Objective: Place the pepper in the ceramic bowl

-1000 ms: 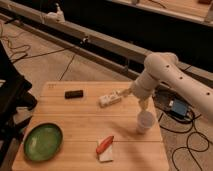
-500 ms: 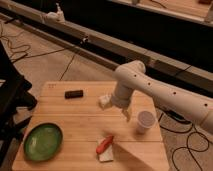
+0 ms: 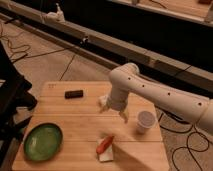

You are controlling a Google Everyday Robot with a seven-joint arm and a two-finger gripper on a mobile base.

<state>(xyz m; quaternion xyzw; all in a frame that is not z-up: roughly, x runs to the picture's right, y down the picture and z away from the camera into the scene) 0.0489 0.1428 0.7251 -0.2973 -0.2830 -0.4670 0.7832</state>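
Hovering gripper: the gripper (image 3: 122, 115) hangs at the end of the white arm (image 3: 150, 90), above the middle of the wooden table (image 3: 60, 114); its fingers point down and stand apart, with nothing between them.
Nearest things: a small pale object (image 3: 103, 102) lies just beside the wrist, on its far left side; what it is I cannot tell; the white paper cup (image 3: 145, 121) stands upright near the gripper, on the other side.
Pepper: the red-orange pepper (image 3: 105, 143) lies near the front edge of the table, in front of the gripper and lower; it rests with one end on a pale flat block (image 3: 106, 155), touching it.
Ceramic bowl: the green ceramic bowl (image 3: 44, 142) sits at the front left corner, well apart from the pepper; it is empty.
Farther out: a small dark block (image 3: 74, 93) lies toward the back of the table.
Step in hand: I judge this as the approach to the pepper; no grasp is made yet.
Next move: the gripper should come forward and down over the pepper; the fingers should go across its slim body, above the pale block, so that only the pepper is taken.
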